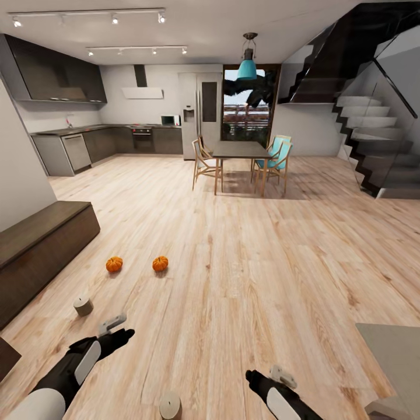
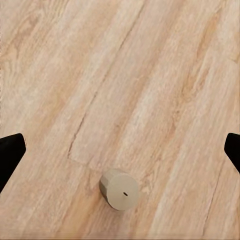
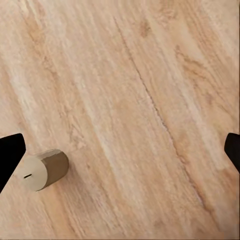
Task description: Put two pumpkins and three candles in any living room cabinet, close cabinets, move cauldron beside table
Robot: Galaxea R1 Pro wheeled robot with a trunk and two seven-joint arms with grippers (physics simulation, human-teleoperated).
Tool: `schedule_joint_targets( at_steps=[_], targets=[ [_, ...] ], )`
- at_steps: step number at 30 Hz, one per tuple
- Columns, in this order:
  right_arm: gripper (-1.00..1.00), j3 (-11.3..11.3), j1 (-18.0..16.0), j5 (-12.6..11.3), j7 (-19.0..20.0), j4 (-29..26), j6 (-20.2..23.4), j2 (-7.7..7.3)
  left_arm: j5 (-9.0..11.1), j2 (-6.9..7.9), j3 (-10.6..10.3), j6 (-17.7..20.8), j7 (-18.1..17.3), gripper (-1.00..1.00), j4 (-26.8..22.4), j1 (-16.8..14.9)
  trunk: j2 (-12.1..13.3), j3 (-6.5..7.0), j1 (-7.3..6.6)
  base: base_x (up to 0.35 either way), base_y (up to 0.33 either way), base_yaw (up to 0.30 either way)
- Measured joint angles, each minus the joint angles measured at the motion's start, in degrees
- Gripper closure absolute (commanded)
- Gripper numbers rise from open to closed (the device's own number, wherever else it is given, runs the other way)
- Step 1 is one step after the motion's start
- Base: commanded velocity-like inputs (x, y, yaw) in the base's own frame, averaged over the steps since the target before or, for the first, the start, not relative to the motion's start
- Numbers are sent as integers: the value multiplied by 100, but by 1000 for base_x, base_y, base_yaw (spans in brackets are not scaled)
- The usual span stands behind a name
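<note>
Two orange pumpkins (image 1: 114,264) (image 1: 160,263) sit on the wooden floor, a little out from the long dark-brown cabinet (image 1: 41,245), whose fronts look shut. One grey-beige candle (image 1: 83,304) stands nearer to me on the left, just beyond my left gripper (image 1: 114,326). Another candle (image 1: 170,405) stands between my arms at the bottom edge. My right gripper (image 1: 279,373) hangs over bare floor. The left wrist view has a candle (image 2: 119,189) on the floor below the open left gripper (image 2: 120,152). In the right wrist view a candle (image 3: 44,170) lies near one fingertip of the open right gripper (image 3: 120,150). The cauldron is out of view.
A corner of the grey low table (image 1: 396,350) shows at the lower right. Farther off stand a dining table (image 1: 239,150) with chairs, kitchen cupboards (image 1: 76,151) and a staircase (image 1: 373,134). Wide wooden floor lies between.
</note>
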Motion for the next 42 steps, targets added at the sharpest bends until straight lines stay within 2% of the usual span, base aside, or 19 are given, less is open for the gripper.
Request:
schedule_joint_targets(
  at_steps=[2,5,7,9,13,16,22,26,29,33,39,42],
  targets=[
    [-100,145,0,179,-459,-23,-17,110,-9,-1,-3,-94,2,-100,100,0,0,0,0,0,0,0],
    [-100,448,1,462,-1446,-68,-89,412,-15,-12,-30,-520,12,-100,355,0,0,0,0,0,0,0],
    [-100,633,2,583,-1802,-84,-258,534,-127,-41,-173,-805,11,-100,603,1,0,0,0,0,0,0],
    [-100,696,2,629,-1895,-90,-387,570,-243,-56,-359,-936,10,-100,703,0,0,0,0,0,0,0],
    [-100,739,2,654,-1916,-98,-476,596,-302,-60,-491,-1122,-27,-100,768,0,0,0,0,32,123,0],
    [-100,748,3,665,-1730,-100,-491,599,-265,-35,-494,-1208,-84,-100,793,-1,0,0,-1,111,256,0],
    [-100,754,3,667,-1648,-100,-495,601,-280,-33,-508,-1230,-93,-100,798,0,0,0,0,39,256,0],
    [-100,983,3,661,-1563,-93,-493,595,-296,-36,-519,-1232,-97,-100,799,0,0,0,-1,100,132,0],
    [-100,1068,3,663,-1545,-92,-505,595,-313,-42,-530,-1238,-95,-100,799,0,0,0,0,44,218,0],
    [-100,1093,3,663,-1539,-94,-530,594,-327,-49,-539,-1239,-94,-100,797,0,0,0,0,9,195,0],
    [-100,1093,3,677,-1315,-97,-793,595,-317,-51,-538,-1241,-102,-100,796,0,0,0,0,1,23,0],
    [-100,1093,3,678,-1291,-98,-807,594,-291,-50,-521,-1242,-102,-100,793,1,-119,-53,65,0,2,0]
  ],
)
